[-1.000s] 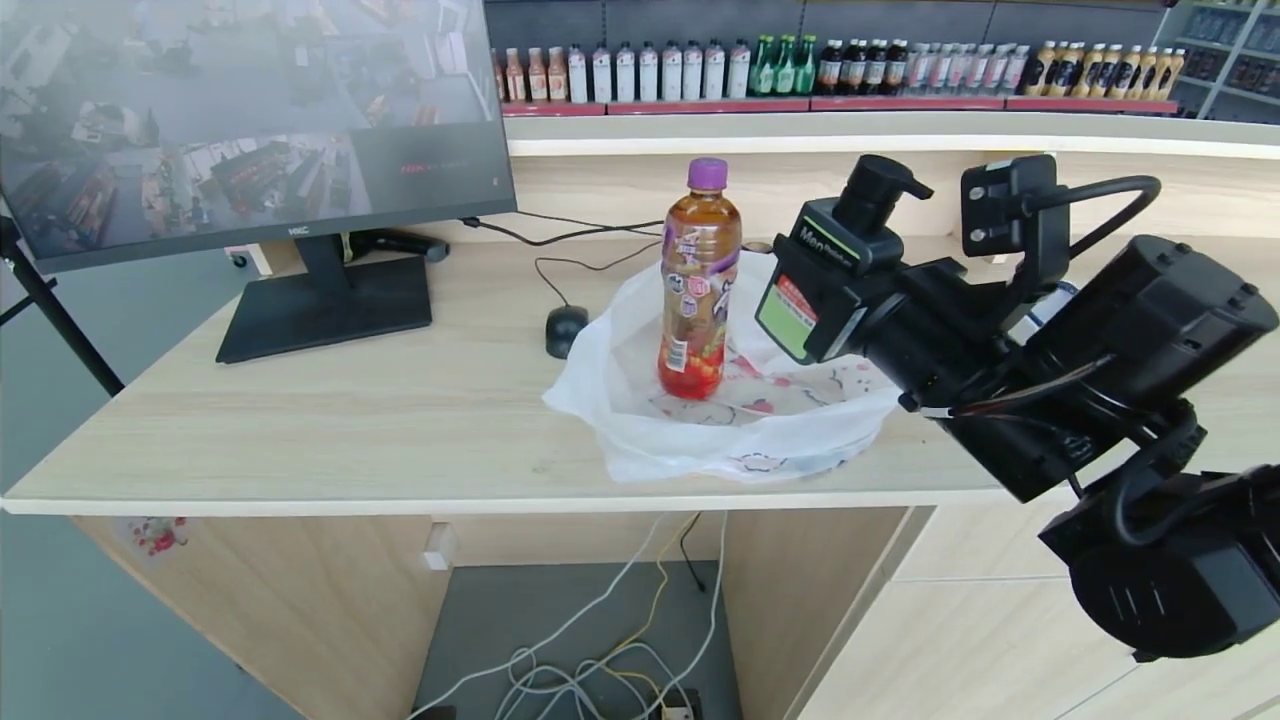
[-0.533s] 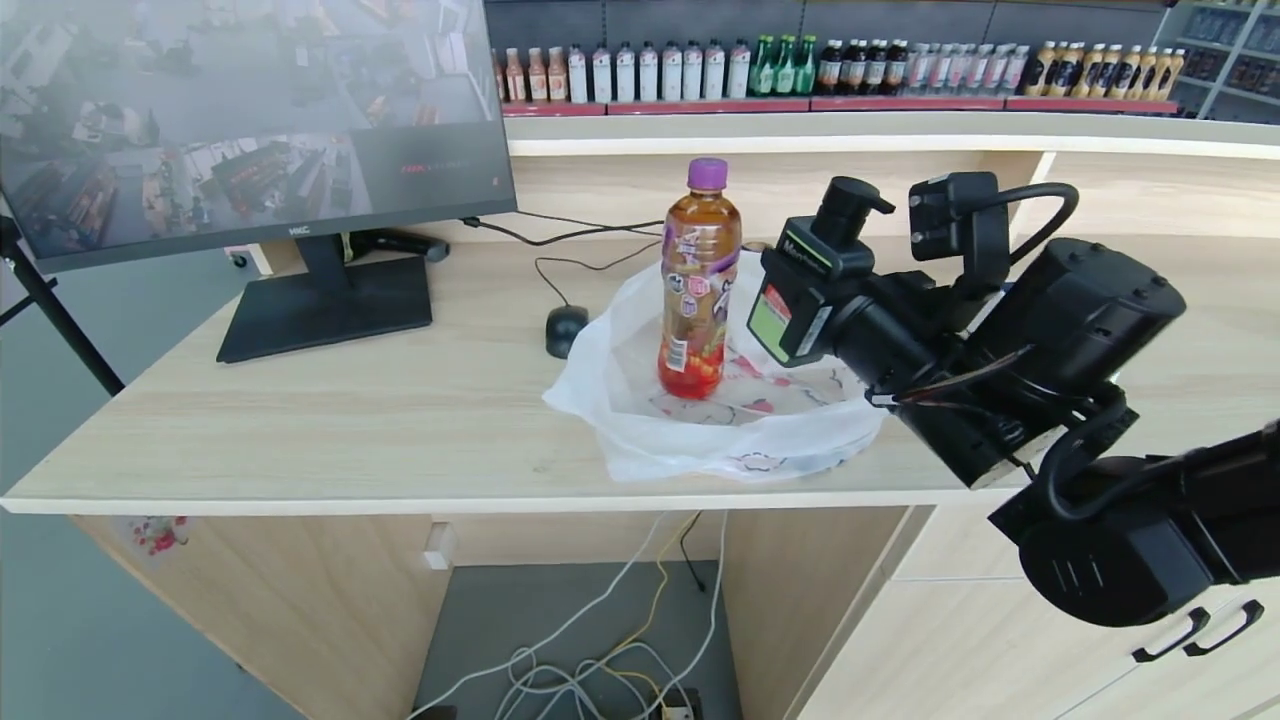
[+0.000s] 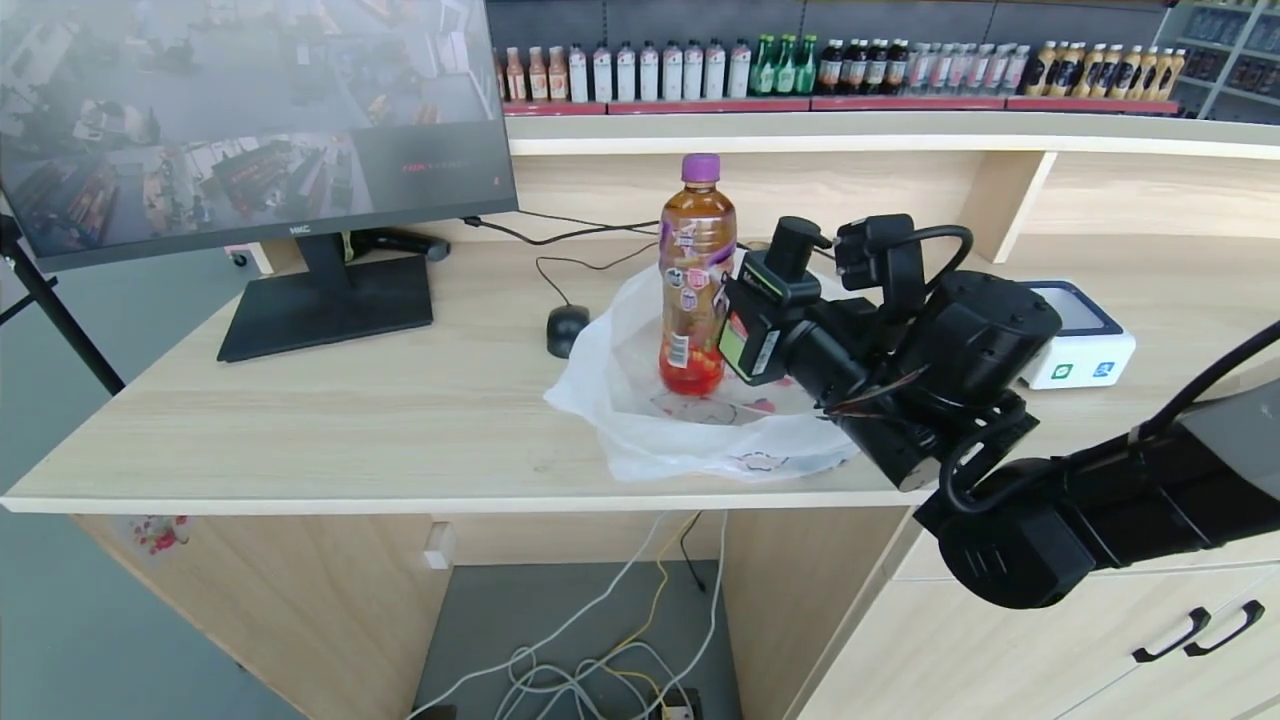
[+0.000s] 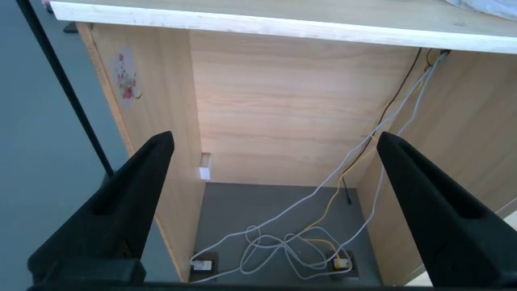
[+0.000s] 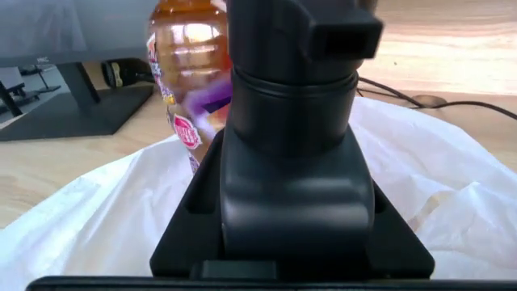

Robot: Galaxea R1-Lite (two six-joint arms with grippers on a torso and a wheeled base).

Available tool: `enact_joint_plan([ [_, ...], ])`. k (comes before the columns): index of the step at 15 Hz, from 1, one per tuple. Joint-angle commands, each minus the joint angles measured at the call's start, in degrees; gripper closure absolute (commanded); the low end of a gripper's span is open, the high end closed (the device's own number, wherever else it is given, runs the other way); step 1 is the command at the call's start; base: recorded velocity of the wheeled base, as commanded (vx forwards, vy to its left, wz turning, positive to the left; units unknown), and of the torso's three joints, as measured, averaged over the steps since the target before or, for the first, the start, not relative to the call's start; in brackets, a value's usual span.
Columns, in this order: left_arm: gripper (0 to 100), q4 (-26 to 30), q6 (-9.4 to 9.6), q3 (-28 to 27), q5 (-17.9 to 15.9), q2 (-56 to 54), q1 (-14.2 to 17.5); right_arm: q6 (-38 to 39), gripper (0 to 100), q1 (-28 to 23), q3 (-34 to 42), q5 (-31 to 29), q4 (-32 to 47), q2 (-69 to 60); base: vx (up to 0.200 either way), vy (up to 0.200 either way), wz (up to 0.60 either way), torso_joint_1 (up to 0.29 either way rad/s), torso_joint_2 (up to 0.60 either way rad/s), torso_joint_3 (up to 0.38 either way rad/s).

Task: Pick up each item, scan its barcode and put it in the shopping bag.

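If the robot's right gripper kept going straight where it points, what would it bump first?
Most likely the tea bottle standing in the white shopping bag. The right gripper points toward it, so the black pump bottle it holds would touch first. Depth is unclear, so it might slip just past.

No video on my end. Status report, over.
Right gripper shut on pump bottle over shopping bag. Left gripper open below counter. Drink bottle upright in bag, close beside.

The black pump bottle [image 3: 768,300], green-labelled, hung tilted in my right claw [image 3: 812,340] over the right side of the white shopping bag [image 3: 700,445]. The orange tea bottle [image 3: 696,280], purple-capped, stood upright in the bag, just left of it.
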Motion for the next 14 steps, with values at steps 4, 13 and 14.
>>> enact_joint_plan([
  [4, 0, 0.00, 0.00, 0.00, 0.02, -0.01, 0.02, -0.15, 100, -0.45, 0.21, 0.01, -0.06, 0.97, 0.000, 0.000, 0.00, 0.000, 0.00, 0.000],
  [13, 0, 0.00, 0.00, 0.00, 0.02, -0.01, 0.02, -0.33, 100, -1.76, 1.44, -1.48, -0.15, 2.02, 0.000, 0.000, 0.00, 0.000, 0.00, 0.000],
  [14, 0, 0.09, -0.09, 0.00, 0.02, -0.01, 0.02, -0.42, 100, -1.76, 1.53, -1.48, -0.15, 2.20, 0.000, 0.000, 0.00, 0.000, 0.00, 0.000],
])
